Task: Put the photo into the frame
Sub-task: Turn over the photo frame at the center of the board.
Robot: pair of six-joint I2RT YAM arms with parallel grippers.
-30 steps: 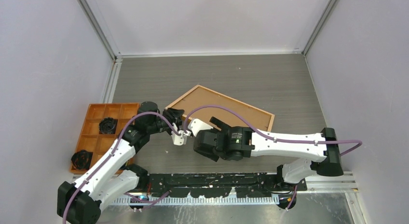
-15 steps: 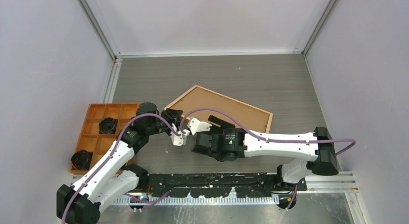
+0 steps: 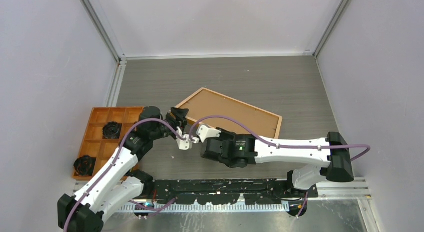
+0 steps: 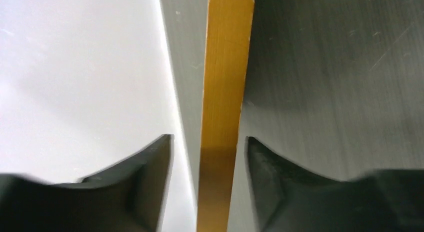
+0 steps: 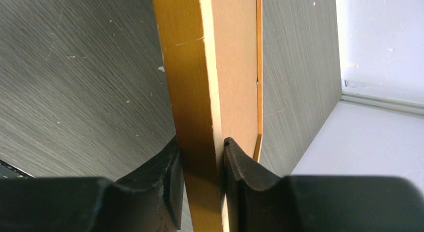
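The right gripper (image 5: 200,149) is closed on the frame (image 5: 187,67). In its wrist view one finger presses the outer side of the orange rail and the other presses the brown back board, with no gap. The left gripper (image 4: 207,144) stands open around another part of the rail, with a clear gap on both sides, so it holds nothing. In the top view the frame lies slanted in the middle of the table (image 3: 290,77), back board up, and the left gripper is near its left corner, at centre-left of the picture, the right one at the middle of its near long side. I cannot find the photo with certainty in any view. The white area at the left of the left wrist view may be its back or only a wall. So I judge the task unfinished: the frame is in hand, but no picture shows the photo seated in it. Only the top view shows the whole frame and the orange tray (image 3: 95,142) at the left. Only the wrist views show which fingers touch the rail.
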